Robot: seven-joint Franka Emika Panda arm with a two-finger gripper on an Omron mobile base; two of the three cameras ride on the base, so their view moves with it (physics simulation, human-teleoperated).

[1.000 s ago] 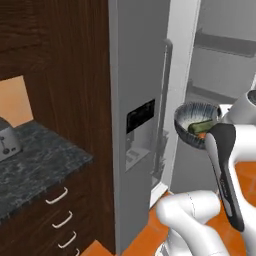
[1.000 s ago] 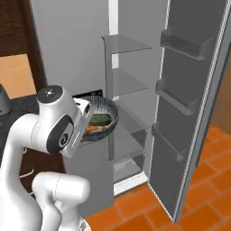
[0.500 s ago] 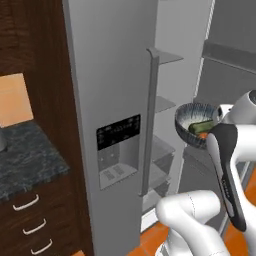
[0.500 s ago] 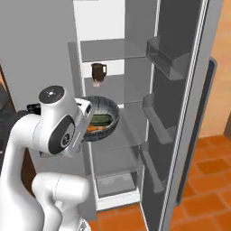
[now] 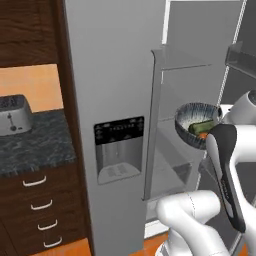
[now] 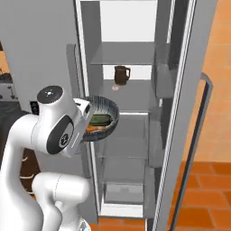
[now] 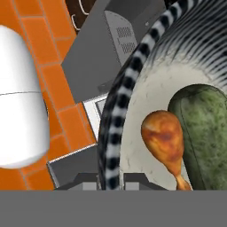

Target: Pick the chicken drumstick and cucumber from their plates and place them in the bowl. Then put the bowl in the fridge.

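Already the chicken drumstick (image 7: 165, 138) and cucumber (image 7: 201, 133) are loaded in the bowl (image 6: 101, 121), whose rim is clamped by the gripper (image 7: 111, 178). It is carried before the open fridge (image 6: 131, 54); apparently only shelving remains.

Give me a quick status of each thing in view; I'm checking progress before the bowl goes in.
fridge: door open, shelves exposed
bowl: held in the air by its rim, in front of the open fridge
gripper: jaws shut on the bowl's rim
chicken drumstick: lying in the bowl
cucumber: lying in the bowl beside the drumstick
mug: upright on a fridge shelf
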